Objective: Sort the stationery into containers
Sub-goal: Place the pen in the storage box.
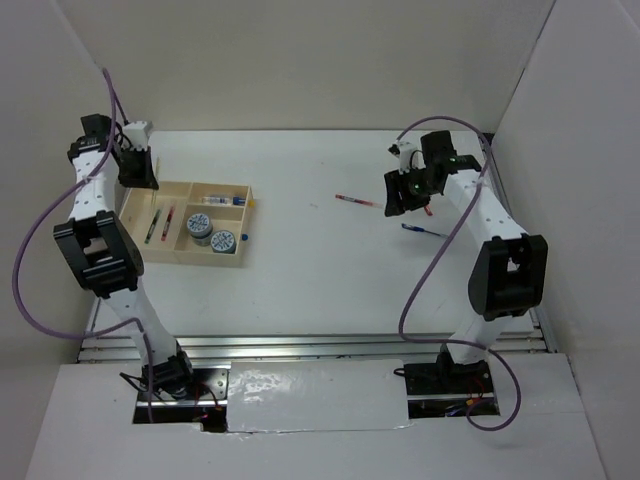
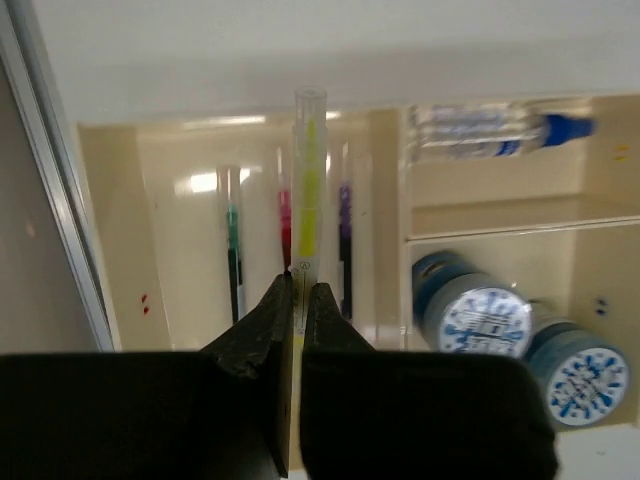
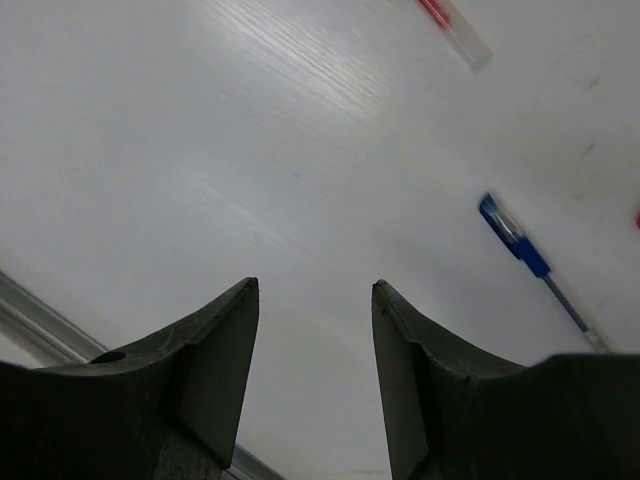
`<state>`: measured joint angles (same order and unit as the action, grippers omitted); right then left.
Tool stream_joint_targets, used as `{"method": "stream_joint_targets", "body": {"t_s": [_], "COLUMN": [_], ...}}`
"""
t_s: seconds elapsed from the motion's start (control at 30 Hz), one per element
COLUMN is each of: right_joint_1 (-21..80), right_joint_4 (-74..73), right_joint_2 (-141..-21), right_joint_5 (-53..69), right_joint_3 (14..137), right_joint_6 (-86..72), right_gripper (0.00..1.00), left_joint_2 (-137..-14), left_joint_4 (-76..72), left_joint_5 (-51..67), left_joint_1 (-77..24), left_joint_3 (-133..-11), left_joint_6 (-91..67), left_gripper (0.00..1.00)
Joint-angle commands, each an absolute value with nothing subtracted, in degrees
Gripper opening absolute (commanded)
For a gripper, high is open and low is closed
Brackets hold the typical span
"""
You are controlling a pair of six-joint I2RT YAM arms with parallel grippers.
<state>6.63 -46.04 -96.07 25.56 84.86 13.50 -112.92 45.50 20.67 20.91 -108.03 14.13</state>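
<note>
Over tray [image 2: 100,200] pen compartment | clamping left gripper [image 2: 297,300] tight on yellow pen [image 2: 309,190], above green pen [image 2: 232,250] | holding right gripper [image 3: 315,300] partly open over table [image 3: 200,150], gripping nothing, near blue pen [image 3: 515,240] and red pen [image 3: 450,22]

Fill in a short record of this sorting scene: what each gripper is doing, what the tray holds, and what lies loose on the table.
left gripper: shut on a yellow pen, over the long compartment of the tray
long compartment: green pen, pinkish-red pen, dark pen, side by side
other compartments: blue-capped clear bottle in one; two round tubs in another
right gripper: open, empty, over the table
loose on table: loose red pen, blue pen
</note>
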Motion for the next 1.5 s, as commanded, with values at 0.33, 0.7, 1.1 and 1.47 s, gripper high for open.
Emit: {"method": "stream_joint_targets", "body": {"t_s": [0.33,0.7,1.1,1.47], "right_joint_1": [-1.30,-4.22,-4.39,-3.61], "right_joint_4": [-48.43,-45.54,-42.28,-42.19], "right_joint_2": [-106.69,-112.94,-114.87,-115.58], "right_joint_5": [5.55,3.43,1.93,0.88], "right_joint_3": [87.37,85.70,82.62,82.18], "right_joint_6": [31.81,37.18,39.55,41.31], "right_gripper": [0.52,0.50,0.48,0.25], "left_joint_2": [-121.55,-123.05,-124.98,-122.96], "left_joint_4": [52.91,53.88,54.93,56.16], "left_joint_5": [5.89,5.19,4.39,7.99], "left_joint_1": [19.33,20.39,20.83,20.48], "left_joint_3": [-105.12,-103.71,-101.96,-103.79], "left_joint_6": [17.76,18.98,19.95,19.86], "left_gripper": [0.00,0.01,0.06,0.51]}}
